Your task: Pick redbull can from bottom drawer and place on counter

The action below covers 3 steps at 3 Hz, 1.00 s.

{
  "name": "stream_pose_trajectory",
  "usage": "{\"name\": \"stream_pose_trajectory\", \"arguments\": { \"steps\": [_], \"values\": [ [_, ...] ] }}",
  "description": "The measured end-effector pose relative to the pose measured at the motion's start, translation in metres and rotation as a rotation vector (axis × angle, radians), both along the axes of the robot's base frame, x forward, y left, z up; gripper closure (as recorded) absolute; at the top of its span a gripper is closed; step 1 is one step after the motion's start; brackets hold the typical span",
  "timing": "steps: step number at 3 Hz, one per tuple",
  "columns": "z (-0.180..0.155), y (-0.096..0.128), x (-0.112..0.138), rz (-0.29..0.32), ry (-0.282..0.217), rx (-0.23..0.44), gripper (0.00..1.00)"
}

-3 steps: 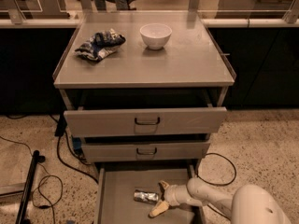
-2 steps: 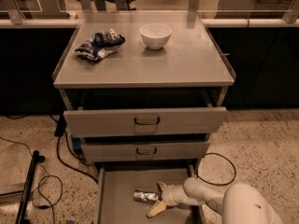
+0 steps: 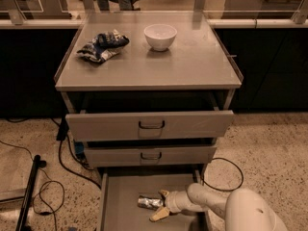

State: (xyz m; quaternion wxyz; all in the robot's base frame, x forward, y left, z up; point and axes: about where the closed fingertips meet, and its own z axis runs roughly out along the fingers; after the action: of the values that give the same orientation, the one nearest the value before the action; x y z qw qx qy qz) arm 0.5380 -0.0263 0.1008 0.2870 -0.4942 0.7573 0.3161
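Silver can [image 3: 147, 202] lies unmoved in the bottom drawer [image 3: 120, 189]. Gripper [image 3: 160, 206] has barely shifted, its fingers [image 3: 158, 215] spread around the can's right end. Drawer front is cut off.

Redbull can [image 3: 149, 202]: shiny silver metal. Bottom drawer [image 3: 120, 191]: matt grey metal. Worktop [image 3: 187, 69]: smooth, faint sheen. Gripper [image 3: 160, 205], in drawer beside can: smooth pale plastic. Bowl [image 3: 160, 35]: glossy white.

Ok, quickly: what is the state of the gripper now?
Gripper: open, fingers spread at the right end of the redbull can, low in the bottom drawer; not gripping it yet.
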Motion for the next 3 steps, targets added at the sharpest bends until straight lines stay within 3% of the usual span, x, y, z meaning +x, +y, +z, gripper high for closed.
{"name": "stream_pose_trajectory", "arguments": {
  "steps": [3],
  "values": [
    [0.0, 0.0001, -0.0001, 0.0, 0.0, 0.0, 0.87]
  ]
}}
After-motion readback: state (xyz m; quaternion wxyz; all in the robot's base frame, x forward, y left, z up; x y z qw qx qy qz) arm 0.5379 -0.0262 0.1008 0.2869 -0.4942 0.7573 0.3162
